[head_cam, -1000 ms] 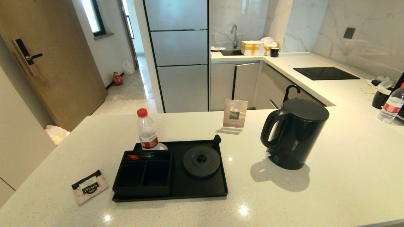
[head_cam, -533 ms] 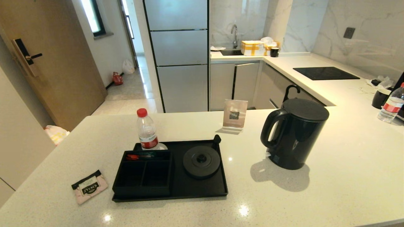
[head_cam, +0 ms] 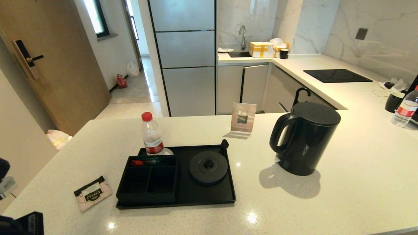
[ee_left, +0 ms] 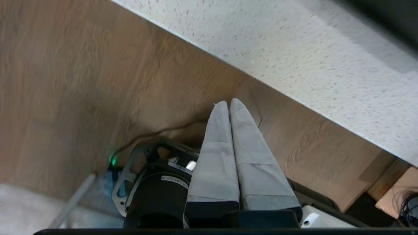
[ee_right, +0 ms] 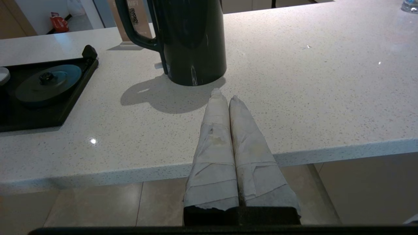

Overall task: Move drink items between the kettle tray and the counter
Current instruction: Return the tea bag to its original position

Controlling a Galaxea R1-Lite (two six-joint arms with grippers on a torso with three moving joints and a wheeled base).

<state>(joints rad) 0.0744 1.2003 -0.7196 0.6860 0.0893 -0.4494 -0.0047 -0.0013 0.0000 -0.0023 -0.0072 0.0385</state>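
Left claw (ee_left: pixel 228 104) together, empty; one kettle (head_cam: pixel 305 138), one sachet (head_cam: pixel 92 193), one tray (head_cam: pixel 209 195).

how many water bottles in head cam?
2. One red-capped water bottle stands at the kettle tray's far left corner. The second bottle stands at the frame's right edge on the side counter, partly cut off. More may be hidden.

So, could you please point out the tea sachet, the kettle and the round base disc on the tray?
tea sachet (head_cam: pixel 93 193), head view, its black badge.
kettle (head_cam: pixel 308 143), head view, its body.
base disc (head_cam: pixel 208 167), head view, its top face.
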